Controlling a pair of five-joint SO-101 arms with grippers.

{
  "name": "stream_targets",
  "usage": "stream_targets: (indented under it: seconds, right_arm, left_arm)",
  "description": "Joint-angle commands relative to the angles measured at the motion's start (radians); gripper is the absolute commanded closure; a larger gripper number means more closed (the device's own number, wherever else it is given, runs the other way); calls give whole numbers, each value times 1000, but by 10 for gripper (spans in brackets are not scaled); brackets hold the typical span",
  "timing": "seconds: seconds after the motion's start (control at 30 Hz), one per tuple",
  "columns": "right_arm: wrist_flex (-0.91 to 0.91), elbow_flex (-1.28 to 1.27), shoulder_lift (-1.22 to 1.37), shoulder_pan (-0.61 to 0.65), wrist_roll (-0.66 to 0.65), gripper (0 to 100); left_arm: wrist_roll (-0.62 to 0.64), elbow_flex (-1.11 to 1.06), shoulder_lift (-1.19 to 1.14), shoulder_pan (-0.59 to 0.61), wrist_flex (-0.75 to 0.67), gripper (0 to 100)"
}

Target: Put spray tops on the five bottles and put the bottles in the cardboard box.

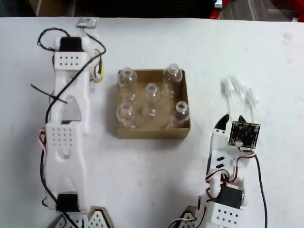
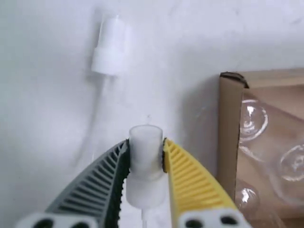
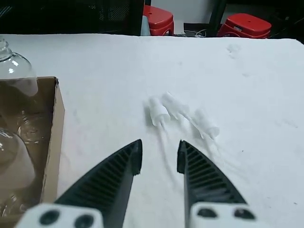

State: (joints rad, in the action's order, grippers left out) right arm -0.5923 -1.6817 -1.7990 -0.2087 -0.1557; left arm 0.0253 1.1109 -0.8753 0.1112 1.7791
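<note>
1. The left arm [image 1: 66, 137] lies up the left side of the high view. The left gripper [image 2: 146, 151] is clamped on one spray top [image 2: 144, 137], pinched at the collar between the ribbed fingers. A second, loose spray top [image 2: 110, 50] lies flat on the table past it.
2. The cardboard box [image 1: 153, 134] sits mid-frame in the high view. All five bottles [image 1: 151, 92] stand upright inside it with bare necks, so I judge the capping hasn't started.
3. Right of the box, three spare spray tops [image 1: 237, 90] lie bunched together. The right gripper [image 3: 159, 154] sits just below them in the high view at lower right, fingers apart and empty, pointing at the pile.
4. Risks as I see them:
   - The bottles are packed close, so lowering the held top could bump a neighbour or tip a light bottle.
   - The thin dip tube could miss the neck and bend.
   - The grip is narrow, so the top may twist.
   - The bunched tops could come up two at once, or get shoved away.
   - The loose cables [image 1: 47, 38] at upper left might snag.
5. Surface and room: the white table [image 1: 142, 180] looks slightly textured. Red stools [image 3: 159, 19] and dark floor sit behind the far edge.
</note>
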Motion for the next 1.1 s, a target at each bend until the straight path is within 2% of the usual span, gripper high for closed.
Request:
stream_targets:
  seconds: [0.0,0.17,0.33,0.53,0.87,1.07]
  right_arm:
    - [-4,-9,2,30,2,893]
    - [-4,-9,2,28,0,893]
    - [-5,-9,2,28,0,893]
    - [-4,-9,2,27,0,893]
    - [-4,-9,2,27,0,893]
    - [-4,-9,2,27,0,893]
  left_arm:
    - [9,-190,236,-39,8,977]
    - [8,-374,418,-81,-61,977]
    - [12,-463,492,-36,-173,977]
    - [12,-529,590,-35,-178,977]
    - [11,-680,785,-105,-189,977]
    - [8,-934,981,-131,-376,977]
